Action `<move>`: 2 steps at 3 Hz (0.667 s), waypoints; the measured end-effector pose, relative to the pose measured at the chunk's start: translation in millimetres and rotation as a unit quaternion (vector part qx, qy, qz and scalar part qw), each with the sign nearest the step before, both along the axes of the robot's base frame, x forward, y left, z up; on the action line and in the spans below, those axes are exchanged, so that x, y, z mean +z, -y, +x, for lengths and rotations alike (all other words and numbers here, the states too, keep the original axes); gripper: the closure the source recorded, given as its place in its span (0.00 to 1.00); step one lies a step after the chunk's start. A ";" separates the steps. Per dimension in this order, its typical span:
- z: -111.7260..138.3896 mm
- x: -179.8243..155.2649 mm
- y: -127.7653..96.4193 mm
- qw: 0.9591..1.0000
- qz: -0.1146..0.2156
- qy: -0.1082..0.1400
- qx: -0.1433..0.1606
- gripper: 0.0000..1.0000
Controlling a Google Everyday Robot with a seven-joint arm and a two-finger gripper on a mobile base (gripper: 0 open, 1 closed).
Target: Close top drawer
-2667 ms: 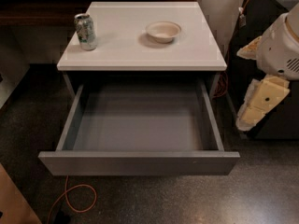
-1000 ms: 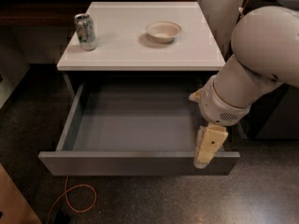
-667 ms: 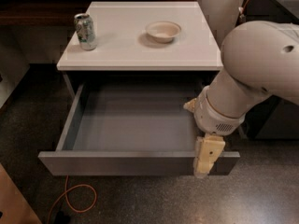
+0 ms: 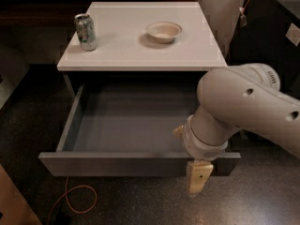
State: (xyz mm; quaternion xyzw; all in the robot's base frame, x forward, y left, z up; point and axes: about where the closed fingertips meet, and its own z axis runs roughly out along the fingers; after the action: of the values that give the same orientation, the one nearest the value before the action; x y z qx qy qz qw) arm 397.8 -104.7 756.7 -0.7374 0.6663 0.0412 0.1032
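Observation:
The top drawer (image 4: 117, 164) is a wide shallow grey drawer, pulled fully out from under the white cabinet top (image 4: 140, 46). Its inside shows nothing in it. Its flat front runs across the lower part of the view. My gripper (image 4: 198, 178) hangs from the bulky white arm (image 4: 243, 111) just in front of the drawer front, near its right end, pointing down toward the floor. The arm covers the drawer's right side.
A green and white can (image 4: 86, 32) and a shallow cream bowl (image 4: 163, 31) stand on the cabinet top. An orange cable (image 4: 75, 196) lies on the dark speckled floor at the lower left. Dark equipment with cables stands at the right.
The arm has swung in from the right, across the drawer's right side. The gripper has dropped down in front of the drawer front. The drawer has not moved.

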 end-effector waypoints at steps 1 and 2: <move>-1.2 -37.1 -9.9 1.000 0.000 -0.010 0.011 0.36; -6.4 -61.0 -20.5 1.000 0.012 -0.016 0.021 0.59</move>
State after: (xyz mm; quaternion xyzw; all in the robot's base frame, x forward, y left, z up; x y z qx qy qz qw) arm 391.4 -84.1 695.7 -0.7493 0.6516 0.0626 0.1005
